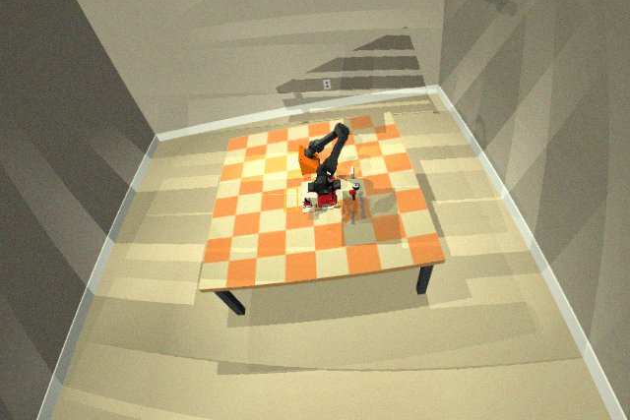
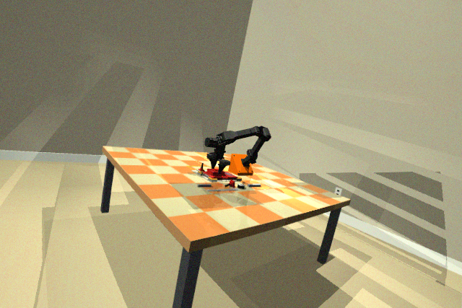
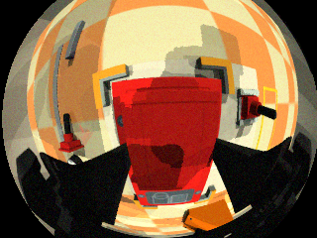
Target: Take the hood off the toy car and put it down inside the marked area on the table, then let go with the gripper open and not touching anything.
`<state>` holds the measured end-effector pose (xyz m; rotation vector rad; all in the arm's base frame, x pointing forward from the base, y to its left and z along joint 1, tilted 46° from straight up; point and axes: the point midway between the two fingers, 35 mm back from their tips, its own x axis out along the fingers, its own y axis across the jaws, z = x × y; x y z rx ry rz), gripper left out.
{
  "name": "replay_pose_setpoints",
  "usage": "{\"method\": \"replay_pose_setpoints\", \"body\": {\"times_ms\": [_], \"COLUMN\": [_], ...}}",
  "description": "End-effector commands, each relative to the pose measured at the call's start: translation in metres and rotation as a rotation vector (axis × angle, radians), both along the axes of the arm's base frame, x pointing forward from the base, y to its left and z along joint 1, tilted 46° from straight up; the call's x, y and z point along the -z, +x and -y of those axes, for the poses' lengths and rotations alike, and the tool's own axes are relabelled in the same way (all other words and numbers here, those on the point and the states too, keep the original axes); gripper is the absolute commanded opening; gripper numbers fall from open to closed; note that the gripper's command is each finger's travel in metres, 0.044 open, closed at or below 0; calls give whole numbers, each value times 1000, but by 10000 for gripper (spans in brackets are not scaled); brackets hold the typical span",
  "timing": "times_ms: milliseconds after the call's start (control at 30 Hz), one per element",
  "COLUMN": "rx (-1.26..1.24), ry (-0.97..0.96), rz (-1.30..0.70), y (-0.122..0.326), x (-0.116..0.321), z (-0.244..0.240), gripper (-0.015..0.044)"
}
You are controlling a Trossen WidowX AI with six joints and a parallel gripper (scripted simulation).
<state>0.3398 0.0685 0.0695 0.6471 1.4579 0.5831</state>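
Observation:
The toy car's red hood (image 3: pixel 168 119) (image 1: pixel 328 200) (image 2: pixel 223 174) lies between yellow and grey corner brackets on a pale base. A grey headlight-like panel shows at its near end in the wrist view. Where the hood meets the rest of the car is hard to tell. My gripper (image 3: pixel 172 145) (image 1: pixel 324 193) (image 2: pixel 216 169) points down and is shut on the hood, one black finger against each long side. No gap under the hood can be made out. The marked area, a thin yellow outline (image 3: pixel 269 88) (image 1: pixel 284 200), lies on the table beside the base.
A red piece with a black peg (image 3: pixel 250 107) (image 1: pixel 307 203) stands between the hood and the outline. Another red piece (image 3: pixel 69 144) (image 1: pixel 352 193) and grey bars (image 3: pixel 75 40) (image 1: pixel 362 205) lie on the other side. An orange block (image 3: pixel 210 215) (image 1: pixel 306 161) (image 2: pixel 237 164) stands near the arm.

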Motion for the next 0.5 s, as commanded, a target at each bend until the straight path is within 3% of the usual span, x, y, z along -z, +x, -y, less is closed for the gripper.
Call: {"method": "replay_pose_setpoints", "body": {"times_ms": [0,167,467], "rx": [-1,-1,-1], "ry": [-1,-2,-2], "rz": [3,3,3], "y": [0,0,0], "x": [-2,-4,-8], "z": [2,4,8], "gripper": [118,0,0]}}
